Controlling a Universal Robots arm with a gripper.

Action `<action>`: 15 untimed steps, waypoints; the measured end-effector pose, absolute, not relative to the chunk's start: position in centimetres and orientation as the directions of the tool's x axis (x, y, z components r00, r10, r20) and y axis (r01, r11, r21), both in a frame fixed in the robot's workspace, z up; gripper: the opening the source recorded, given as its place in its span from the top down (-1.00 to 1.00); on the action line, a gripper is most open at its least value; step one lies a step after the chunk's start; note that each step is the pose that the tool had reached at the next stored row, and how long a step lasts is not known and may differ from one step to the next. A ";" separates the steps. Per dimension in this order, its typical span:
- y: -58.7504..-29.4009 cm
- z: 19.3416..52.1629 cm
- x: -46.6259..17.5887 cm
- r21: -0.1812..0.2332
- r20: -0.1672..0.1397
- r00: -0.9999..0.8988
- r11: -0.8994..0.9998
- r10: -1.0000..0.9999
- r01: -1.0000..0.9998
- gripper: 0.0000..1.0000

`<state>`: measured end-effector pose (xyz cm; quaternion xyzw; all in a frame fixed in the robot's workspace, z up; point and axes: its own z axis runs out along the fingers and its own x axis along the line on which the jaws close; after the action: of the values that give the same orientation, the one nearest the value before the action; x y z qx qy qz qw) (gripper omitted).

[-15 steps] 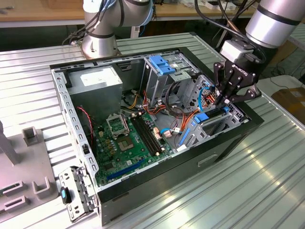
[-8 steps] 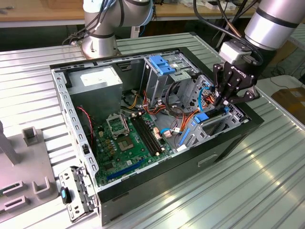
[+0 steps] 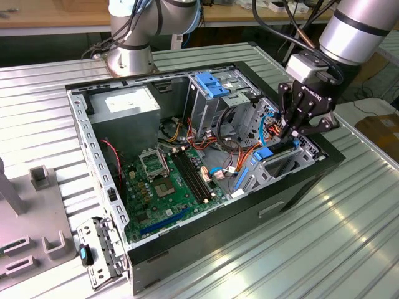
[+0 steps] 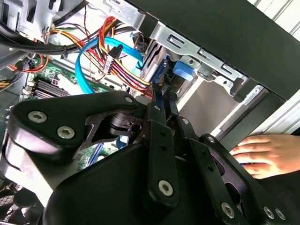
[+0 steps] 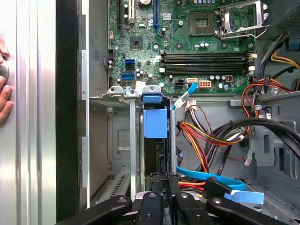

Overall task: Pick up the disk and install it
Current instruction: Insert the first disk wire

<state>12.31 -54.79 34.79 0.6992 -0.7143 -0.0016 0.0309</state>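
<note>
The tool hangs from the arm with its fingers pointing down into the corner of an open computer case that lies on its side on the ribbed metal bench. In both wrist views its fingers sit close together, closed on the thin edge of the disk, which stands on edge directly in front of the fingertips.

The disk sits in a slot of the metal drive cage. Its dark body runs away from the tool and its bright blue carrier end lies farthest from the fingertips. In the exterior view the blue of the disk shows just below and beside the tool, inside the cage.

Beyond the far end of the disk lies the green motherboard on the case floor. To one side of the tool, a bundle of red, orange and yellow wires and a flat blue cable pass close by its fingers. A paler blue bracket sits well apart from the tool, further back in the case, and a grey power supply fills the far corner.

On the other side of the tool, outside the black case wall, a person's hand rests on the bench.
</note>
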 end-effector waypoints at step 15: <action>-54.8 34.7 12.3 0.046 0.042 -0.023 0.025 -0.999 -0.999 0.66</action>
<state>12.34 -54.82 34.71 0.6984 -0.7150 -0.0016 0.0309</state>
